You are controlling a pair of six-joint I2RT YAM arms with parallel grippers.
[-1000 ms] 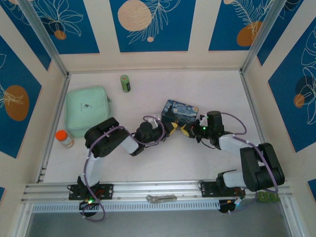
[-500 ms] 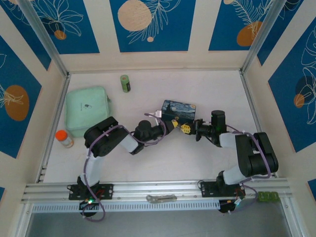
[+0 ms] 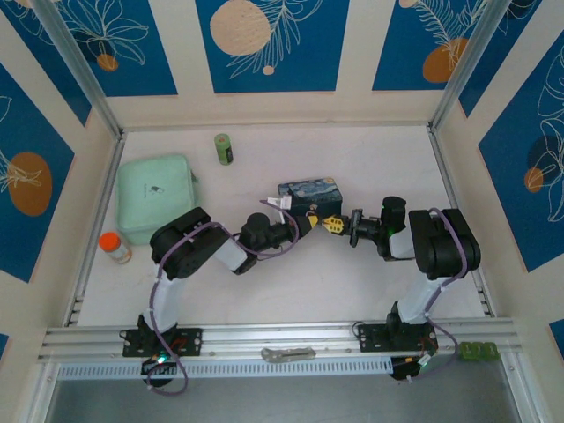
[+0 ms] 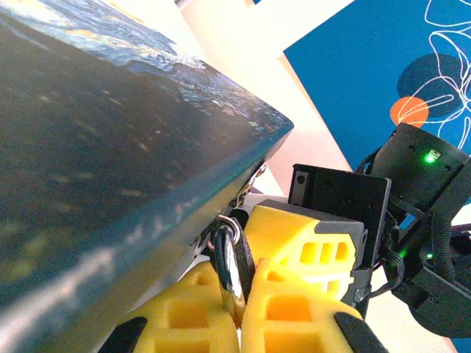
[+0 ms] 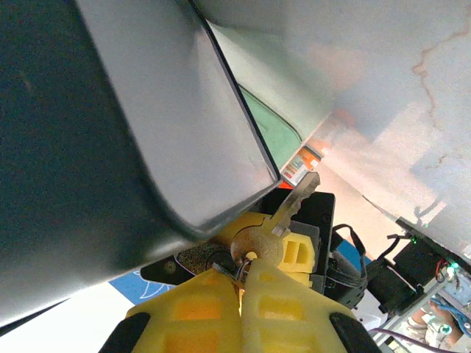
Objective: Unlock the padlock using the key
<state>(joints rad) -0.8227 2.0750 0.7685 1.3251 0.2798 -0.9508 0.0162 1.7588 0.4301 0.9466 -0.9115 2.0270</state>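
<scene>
Top view: bright, even overhead light, no hard glare; soft, faint shadows on the pale table [image 3: 308,286]. Wide-angle lens tilts the frame posts [image 3: 79,70] outward twd the corners. Left wrist cam: tin [image 4: 110,147] way too close, blurry, mostly in shade w/ a pale sheen lower left; padlock [image 4: 229,271] catches a small glint. Right wrist cam: tin's side a grey out-of-focus smear, key [image 5: 283,218] fairly sharp, table blown out, pinkish.

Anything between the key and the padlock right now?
Nothing visible does. The right gripper holds the key, the left gripper pinches the padlock, and the two nearly meet beside a corner of the blue starry tin. The tin crowds them from one side, not between. The keyhole itself can't be made out.
</scene>
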